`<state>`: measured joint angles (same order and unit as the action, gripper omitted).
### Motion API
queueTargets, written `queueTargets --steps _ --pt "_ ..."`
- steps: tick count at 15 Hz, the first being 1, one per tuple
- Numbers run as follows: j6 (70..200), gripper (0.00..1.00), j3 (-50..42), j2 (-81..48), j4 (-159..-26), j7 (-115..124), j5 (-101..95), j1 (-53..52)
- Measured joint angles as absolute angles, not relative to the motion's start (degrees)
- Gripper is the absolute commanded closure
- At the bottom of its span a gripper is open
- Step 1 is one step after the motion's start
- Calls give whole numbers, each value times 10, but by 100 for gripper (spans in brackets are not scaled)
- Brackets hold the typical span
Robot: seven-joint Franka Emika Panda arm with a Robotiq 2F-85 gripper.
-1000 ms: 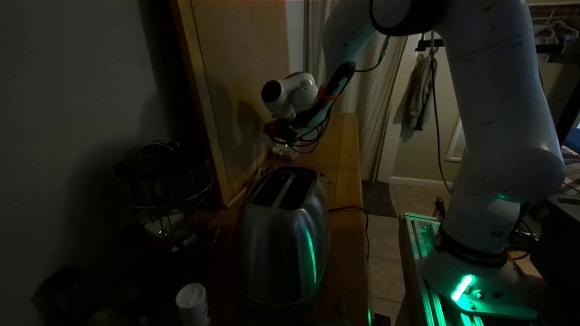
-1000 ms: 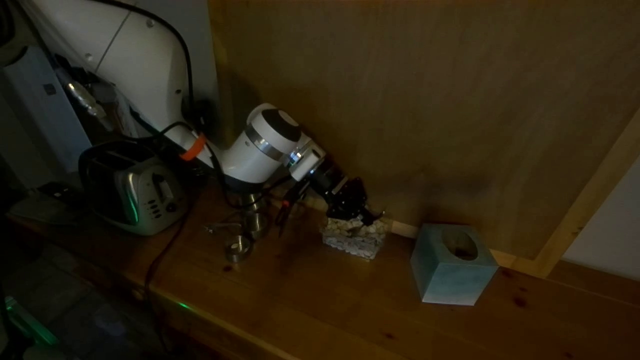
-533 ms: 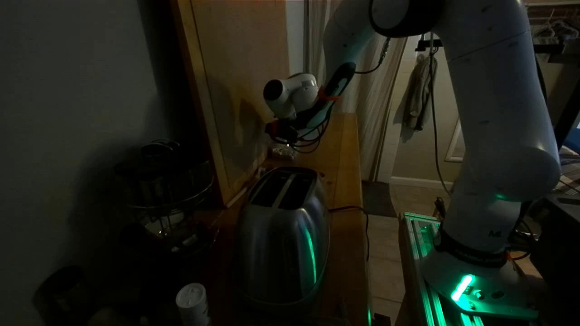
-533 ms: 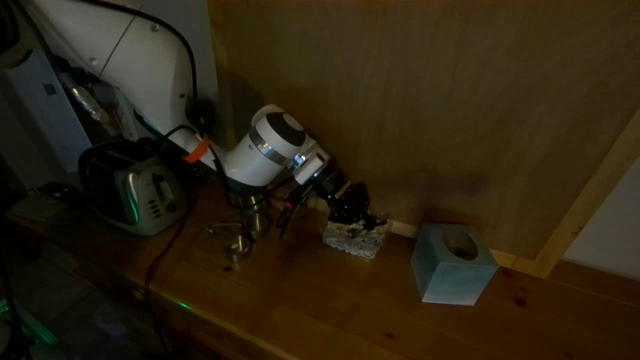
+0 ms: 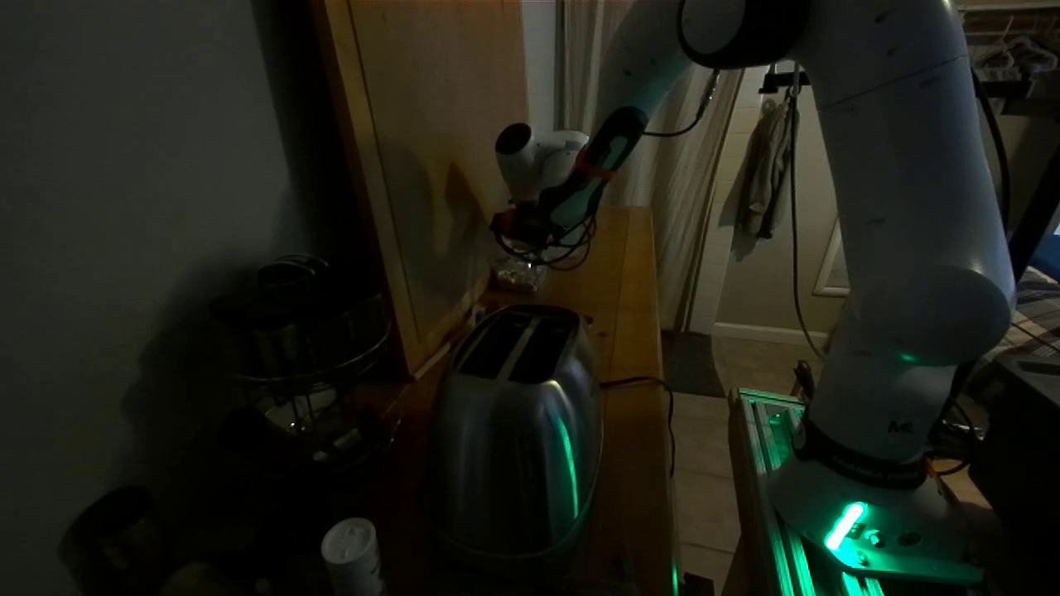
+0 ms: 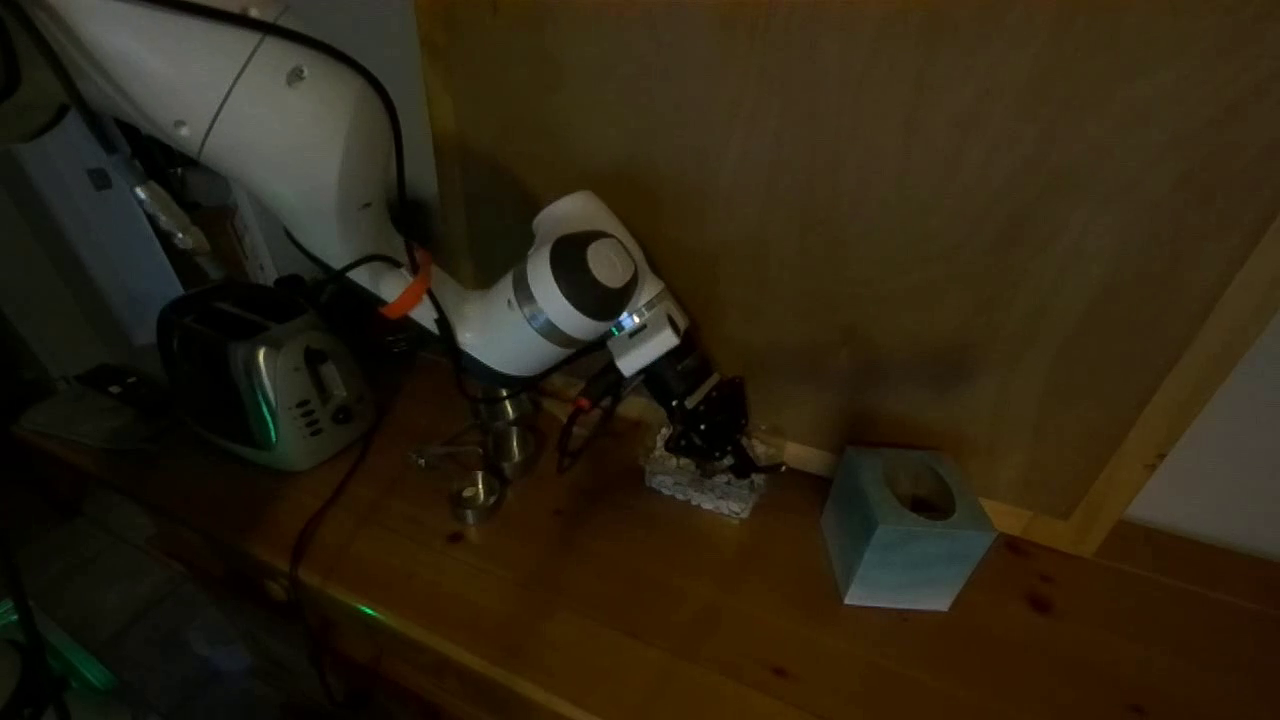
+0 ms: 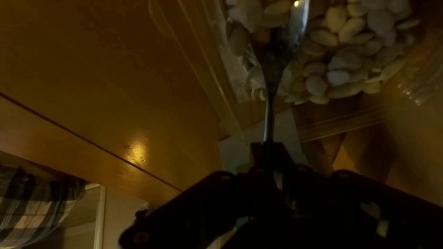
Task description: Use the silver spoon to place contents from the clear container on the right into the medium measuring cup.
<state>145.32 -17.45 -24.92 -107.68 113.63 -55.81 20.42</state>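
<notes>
One silver spoon point(image 7: 274, 69) is pinched by its handle in the one black gripper point(image 7: 268, 148), whose two jaws stand narrow together; its bowl is over or among the pale pieces point(image 7: 346, 62) in one clear container point(image 6: 705, 492), I cannot tell which; the pieces are too many to count, the top edge of the wrist view cuts off the bowl's tip, and whether the bowl carries anything cannot be made out; in an exterior view the gripper hides part of the container's top. The container rests on the wooden counter point(image 6: 640, 620) near one wooden panel point(image 6: 900, 220); to one side three metal measuring cups point(image 6: 514, 455) stand in a row, the front cup point(image 6: 476, 505) looking smallest, the rear cup point(image 6: 502, 410) partly hidden by the one white arm point(image 6: 345, 190); what lies in them is too dark to tell. On the container's other side stands one light-blue box point(image 6: 910, 550) with one oval opening, apart from it; one toaster point(image 5: 517, 455) shows in both exterior views, two slots in its top; in an exterior view one white lidded canister point(image 5: 352, 548) is cut off at the bottom edge, and the dark wire stand point(image 5: 302, 335) near it is hard to make out; one grey jacket point(image 5: 766, 174) hangs in the background, and the wrist view catches one plaid cloth point(image 7: 38, 204), cut off at the left edge.
</notes>
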Motion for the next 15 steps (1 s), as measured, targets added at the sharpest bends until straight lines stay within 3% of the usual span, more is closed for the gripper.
queueTargets --steps 15 --pt "1467 98 -200 -250 -1062 909 -274 204"
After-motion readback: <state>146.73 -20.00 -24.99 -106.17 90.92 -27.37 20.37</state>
